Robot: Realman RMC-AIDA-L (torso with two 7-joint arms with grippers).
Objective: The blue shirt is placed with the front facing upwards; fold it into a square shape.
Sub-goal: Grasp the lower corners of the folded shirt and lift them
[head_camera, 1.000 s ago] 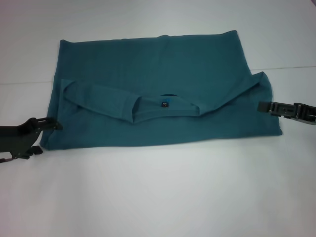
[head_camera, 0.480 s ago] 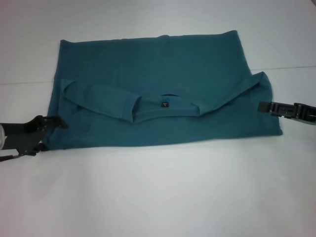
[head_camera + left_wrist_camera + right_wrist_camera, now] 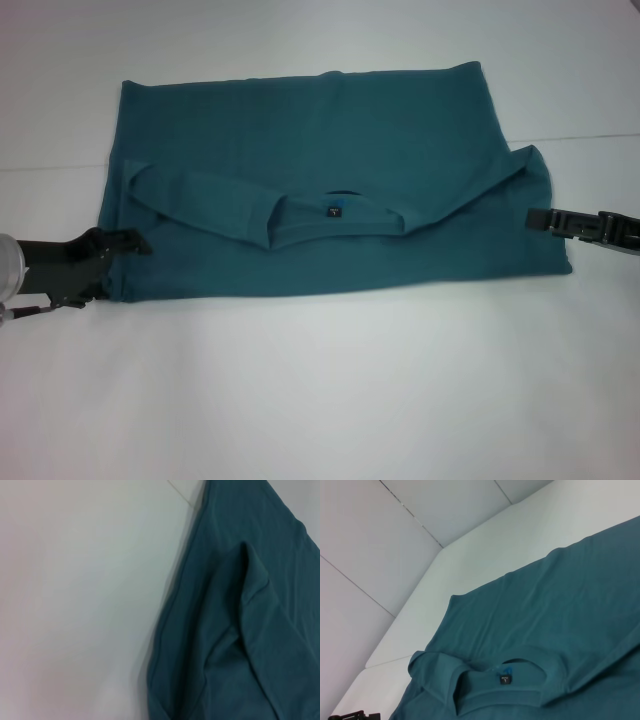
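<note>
Blue shirt (image 3: 320, 190) flat on white table (image 3: 320, 390), folded over, collar with dark label (image 3: 335, 211) facing up mid-shirt. Lettering visible on label: an L and small print. No containers. Left gripper (image 3: 125, 243) over shirt's near-left corner, fingers overlapping cloth edge; it is open. Right gripper (image 3: 535, 217) at shirt's right edge, beside folded sleeve; grip state unclear. Both arms cut off by frame.
</note>
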